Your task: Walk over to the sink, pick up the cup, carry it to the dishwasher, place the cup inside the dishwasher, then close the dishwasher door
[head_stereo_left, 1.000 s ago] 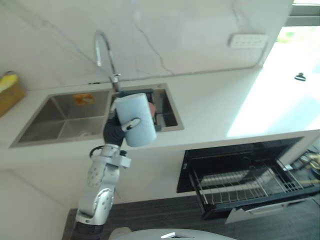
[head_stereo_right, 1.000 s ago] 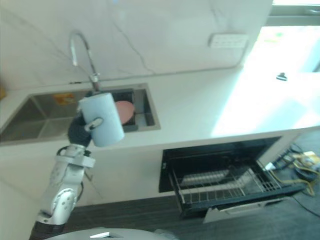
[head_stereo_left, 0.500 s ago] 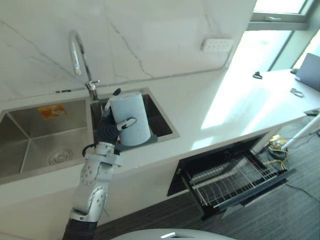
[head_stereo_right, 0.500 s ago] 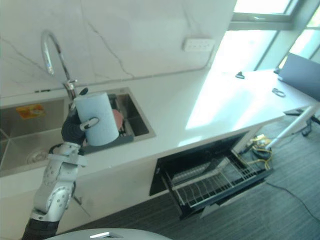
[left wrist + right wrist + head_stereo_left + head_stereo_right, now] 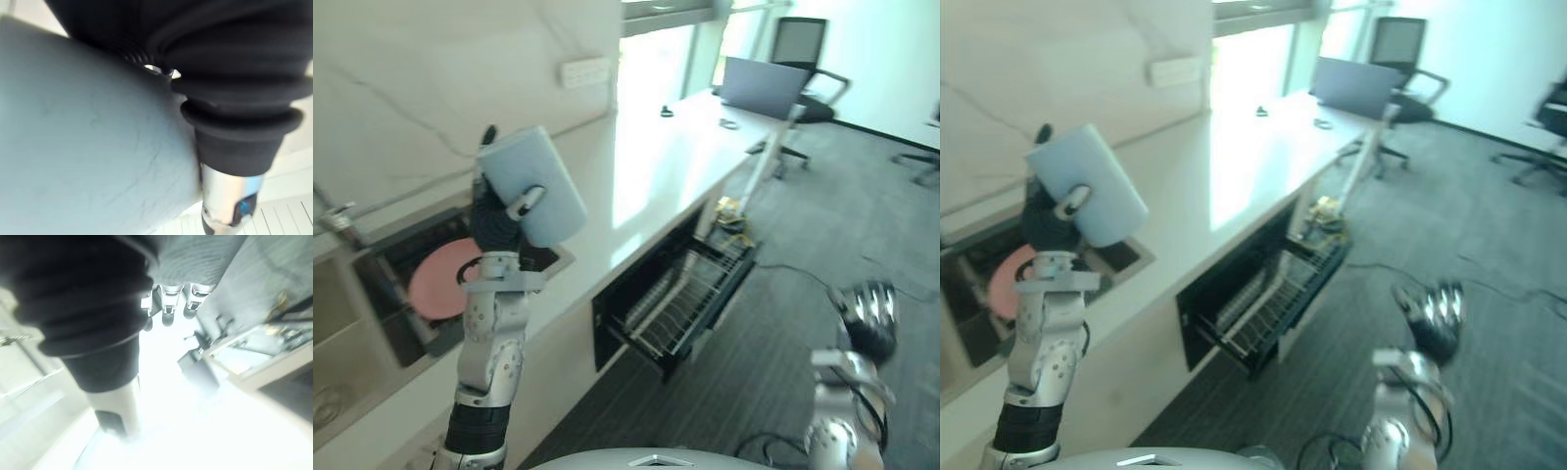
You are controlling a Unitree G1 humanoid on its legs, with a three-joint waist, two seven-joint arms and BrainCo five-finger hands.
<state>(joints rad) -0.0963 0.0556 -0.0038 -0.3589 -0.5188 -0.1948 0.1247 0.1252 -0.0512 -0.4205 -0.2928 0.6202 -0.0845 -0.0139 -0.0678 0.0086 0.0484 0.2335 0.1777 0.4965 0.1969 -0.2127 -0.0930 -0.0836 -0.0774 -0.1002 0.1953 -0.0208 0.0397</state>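
A pale blue cup (image 5: 530, 186) is tilted in the air above the counter edge, with my left hand (image 5: 492, 223) shut round it, thumb across its side. In the left wrist view the cup (image 5: 83, 142) lies tight against the hand's dark cover. The sink (image 5: 386, 269) with a pink plate (image 5: 438, 290) in it lies just behind the hand. The dishwasher (image 5: 671, 294) under the counter stands open to the right, its wire rack (image 5: 690, 291) pulled out. My right hand (image 5: 1433, 320) hangs low over the carpet, fingers relaxed, holding nothing.
The white counter (image 5: 646, 166) runs away to a desk with a laptop (image 5: 764, 86) and small items. An office chair (image 5: 803, 44) stands beyond. A socket strip (image 5: 585, 70) is on the wall. Grey carpet (image 5: 842, 215) spreads to the right of the dishwasher.
The whole picture has swung right, so the camera moved: the room now shows. The cup stays in my left hand, held higher. My right hand has come into view.
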